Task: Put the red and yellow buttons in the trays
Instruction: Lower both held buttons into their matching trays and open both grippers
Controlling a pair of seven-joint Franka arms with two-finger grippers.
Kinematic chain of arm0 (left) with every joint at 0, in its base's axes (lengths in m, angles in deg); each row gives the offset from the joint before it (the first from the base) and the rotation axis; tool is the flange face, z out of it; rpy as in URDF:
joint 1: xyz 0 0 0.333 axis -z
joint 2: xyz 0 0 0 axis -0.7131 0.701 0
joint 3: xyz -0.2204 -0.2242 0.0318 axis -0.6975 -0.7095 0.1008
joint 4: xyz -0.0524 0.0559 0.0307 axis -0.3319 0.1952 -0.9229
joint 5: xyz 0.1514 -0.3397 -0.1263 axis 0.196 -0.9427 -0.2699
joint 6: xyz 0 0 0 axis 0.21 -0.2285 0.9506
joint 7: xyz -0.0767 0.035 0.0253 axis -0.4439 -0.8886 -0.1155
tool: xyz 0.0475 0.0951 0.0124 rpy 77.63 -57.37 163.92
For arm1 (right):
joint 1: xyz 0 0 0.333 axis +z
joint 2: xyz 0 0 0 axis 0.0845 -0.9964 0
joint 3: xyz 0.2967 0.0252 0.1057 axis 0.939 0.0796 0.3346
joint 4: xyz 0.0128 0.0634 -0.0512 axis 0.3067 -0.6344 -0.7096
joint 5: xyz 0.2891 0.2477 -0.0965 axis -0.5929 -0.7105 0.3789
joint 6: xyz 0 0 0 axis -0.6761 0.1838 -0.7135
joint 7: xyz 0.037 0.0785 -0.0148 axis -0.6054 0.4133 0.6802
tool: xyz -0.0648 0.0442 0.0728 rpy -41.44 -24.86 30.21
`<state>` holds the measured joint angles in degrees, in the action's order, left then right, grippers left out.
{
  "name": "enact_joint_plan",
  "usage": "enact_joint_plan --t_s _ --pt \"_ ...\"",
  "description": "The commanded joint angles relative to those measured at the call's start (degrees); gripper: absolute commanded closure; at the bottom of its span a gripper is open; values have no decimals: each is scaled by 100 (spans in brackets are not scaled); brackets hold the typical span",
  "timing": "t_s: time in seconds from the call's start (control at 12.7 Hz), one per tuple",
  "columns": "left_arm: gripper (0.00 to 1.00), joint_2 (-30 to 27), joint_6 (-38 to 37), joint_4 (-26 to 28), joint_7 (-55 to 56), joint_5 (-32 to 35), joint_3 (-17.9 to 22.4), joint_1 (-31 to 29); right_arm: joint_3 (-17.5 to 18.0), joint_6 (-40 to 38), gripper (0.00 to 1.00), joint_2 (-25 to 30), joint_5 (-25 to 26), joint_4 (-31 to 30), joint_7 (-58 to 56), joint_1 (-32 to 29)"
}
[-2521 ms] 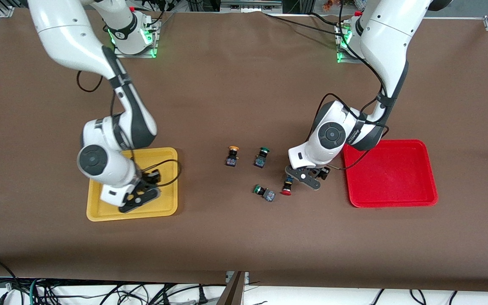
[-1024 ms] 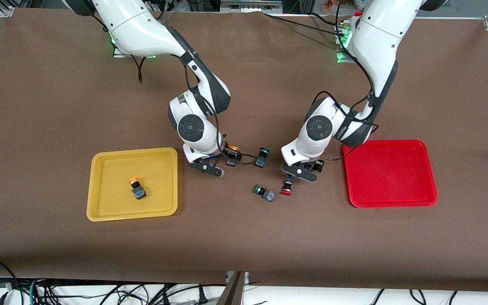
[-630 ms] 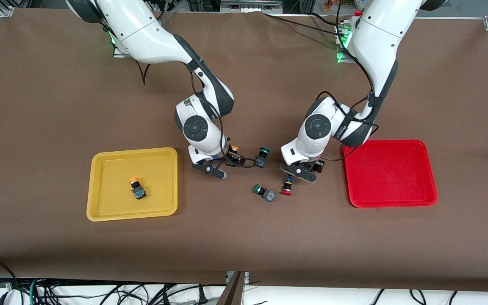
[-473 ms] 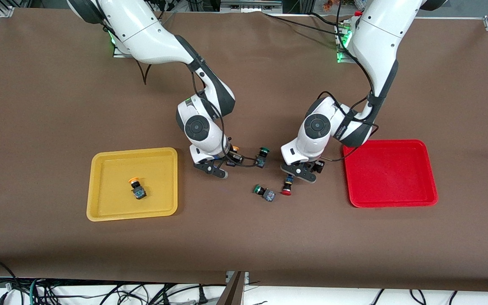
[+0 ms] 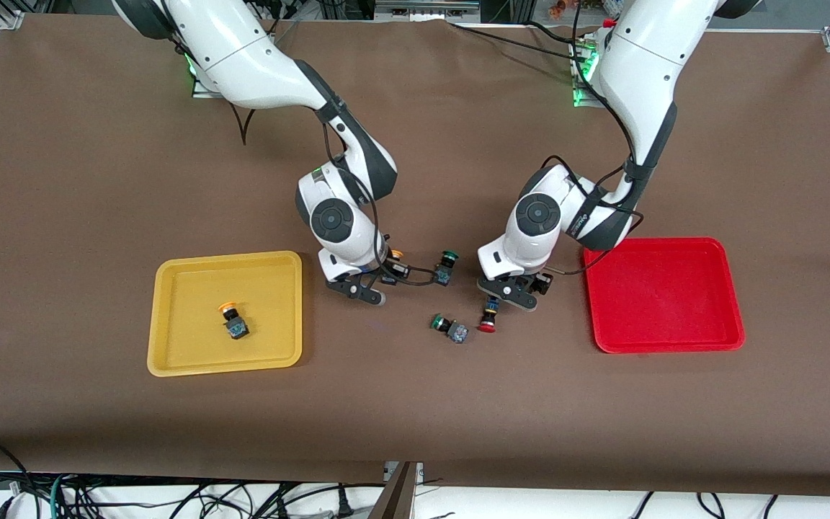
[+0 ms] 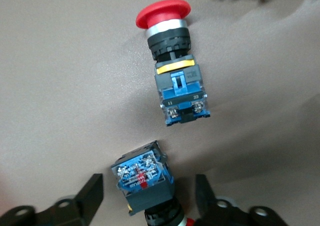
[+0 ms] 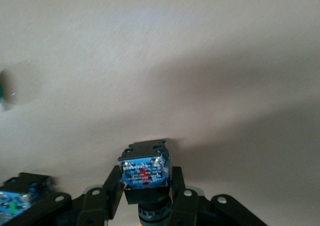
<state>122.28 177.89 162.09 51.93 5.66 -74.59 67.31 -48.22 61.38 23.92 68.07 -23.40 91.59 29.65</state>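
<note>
My right gripper (image 5: 390,272) is shut on a yellow-capped button (image 5: 395,261), low over the table's middle; the right wrist view shows its fingers (image 7: 177,183) pressed against the button's dark body (image 7: 145,172). Another yellow button (image 5: 232,321) lies in the yellow tray (image 5: 170,366). My left gripper (image 5: 514,294) is open beside the red tray (image 5: 667,344), which holds nothing. In the left wrist view its gripper (image 6: 148,187) straddles a red-capped button (image 6: 144,178) with gaps on both sides. That button is hidden in the front view. A second red button (image 6: 172,71) lies just ahead (image 5: 488,320).
Two green-capped buttons lie between the grippers: one (image 5: 447,267) close to my right gripper's button, one (image 5: 449,328) nearer the front camera beside the red button. A cable loops from my right wrist. Brown table surface lies all around both trays.
My right gripper left a yellow button in the yellow tray, crossed to the table's middle and closed on the second yellow button. My left gripper shifted slightly and stays open.
</note>
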Motion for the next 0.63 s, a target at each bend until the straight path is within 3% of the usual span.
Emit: enact_joint_plan --t_s 0.0,0.16,0.32,0.47,0.55 --pt "69 -80 -19 59 -122 222 2 -2 -438 -884 100 450 -9 -52 -1932 -337" --pt "83 -124 -63 41 -123 222 2 6 -686 -1124 100 460 -44 -70 -3386 -680" --pt "85 -343 -159 24 -106 222 2 -11 -722 -1125 100 425 -44 -79 -4258 -1110" --pt "85 -624 -815 -186 -158 231 45 -38 -722 -1125 99 399 -61 -88 -4648 -1279" --pt "84 -712 -1150 -352 -471 231 54 -116 -722 -1072 88 373 -62 -105 -4675 -1314"
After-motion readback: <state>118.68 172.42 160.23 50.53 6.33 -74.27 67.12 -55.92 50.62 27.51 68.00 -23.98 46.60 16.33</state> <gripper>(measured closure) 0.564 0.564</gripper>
